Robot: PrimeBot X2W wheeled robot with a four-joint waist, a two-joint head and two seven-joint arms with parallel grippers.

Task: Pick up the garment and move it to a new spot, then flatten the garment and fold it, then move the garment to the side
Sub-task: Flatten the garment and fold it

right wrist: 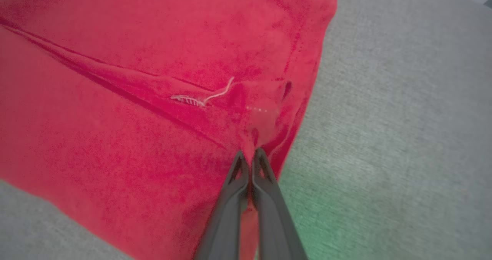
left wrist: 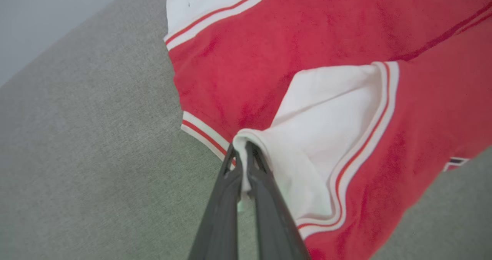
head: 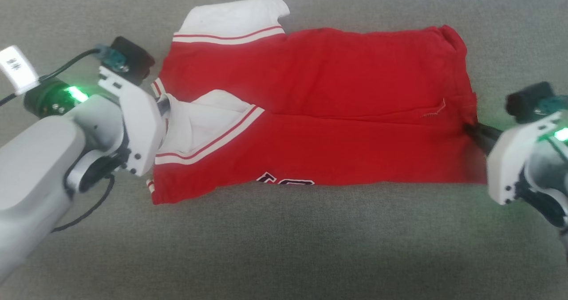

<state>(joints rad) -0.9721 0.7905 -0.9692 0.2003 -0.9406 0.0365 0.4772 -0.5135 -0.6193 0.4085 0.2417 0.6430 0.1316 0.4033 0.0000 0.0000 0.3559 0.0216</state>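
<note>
Lettering (head: 286,181) on the garment (head: 337,91) is cut off at its near edge.

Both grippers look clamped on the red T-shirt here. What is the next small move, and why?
Probably open both grippers and let go of the pinched edge, as it already lies at the middle. The left gripper is shut on the white sleeve, the right gripper on the red hem. The T-shirt is folded to its middle, and the far half lies uncovered.
</note>
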